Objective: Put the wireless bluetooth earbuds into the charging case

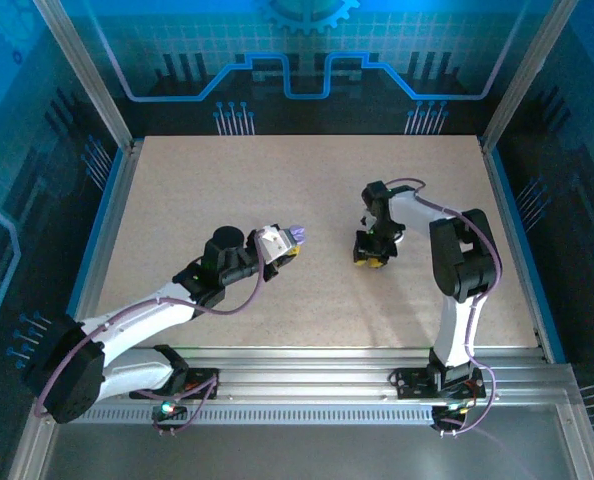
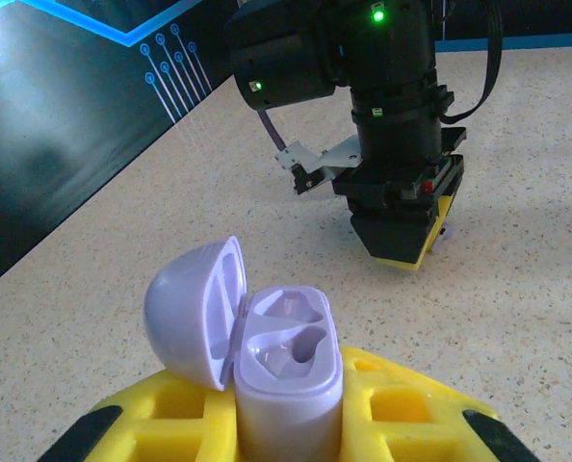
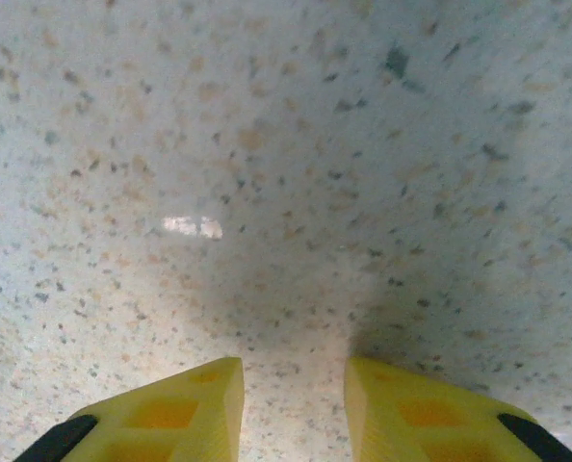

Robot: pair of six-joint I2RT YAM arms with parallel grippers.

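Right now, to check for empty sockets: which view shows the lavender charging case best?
Left wrist: the charging case sits close, lid open, both sockets visible. Top external gives a tiny lavender spot in the left gripper.

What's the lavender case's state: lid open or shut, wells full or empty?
Open, empty: the lavender case has its lid hinged back, both wells bare.

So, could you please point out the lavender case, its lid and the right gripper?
lavender case point(image 2: 288, 409), left wrist view, front wall.
lid point(image 2: 173, 318), left wrist view, dome.
right gripper point(image 2: 404, 254), left wrist view, between fingertips.
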